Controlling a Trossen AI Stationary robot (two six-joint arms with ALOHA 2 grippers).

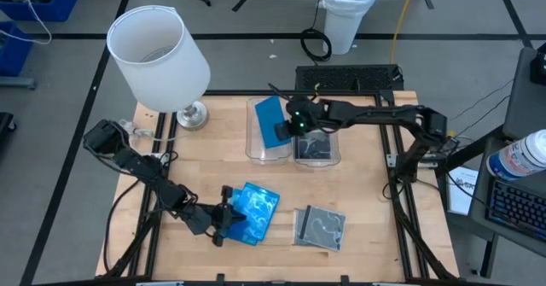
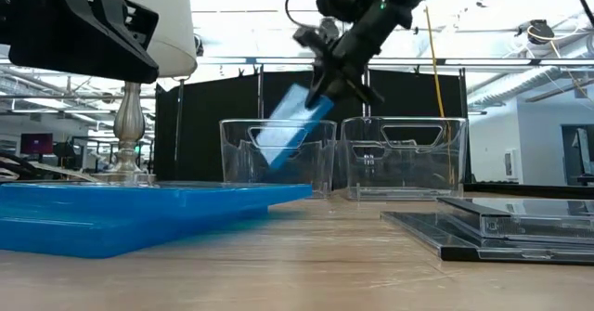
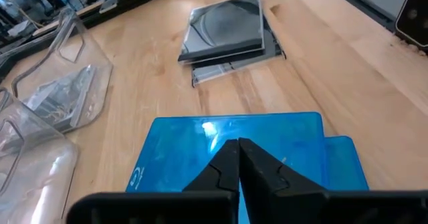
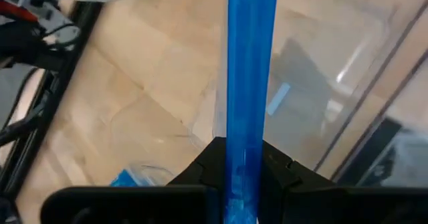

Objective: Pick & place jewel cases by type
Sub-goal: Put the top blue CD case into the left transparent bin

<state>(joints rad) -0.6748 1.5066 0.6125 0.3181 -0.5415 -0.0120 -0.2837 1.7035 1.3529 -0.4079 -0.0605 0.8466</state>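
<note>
High view: right claw (image 1: 290, 124) grips a blue jewel case (image 1: 271, 121) tilted over the left clear bin (image 1: 252, 148); lower it well inside before letting go; left claw (image 1: 223, 224), fingers together, sits at blue cases (image 1: 254, 211) on counter (image 1: 367, 175).

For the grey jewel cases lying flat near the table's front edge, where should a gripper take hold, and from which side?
Probably the top grey jewel case, by an overhanging edge, from above with fingers tilted low. It lies flat on another case, slightly offset, so its edges offer a gap. The left gripper sits at the blue cases; the right gripper holds another over the bins.
</note>
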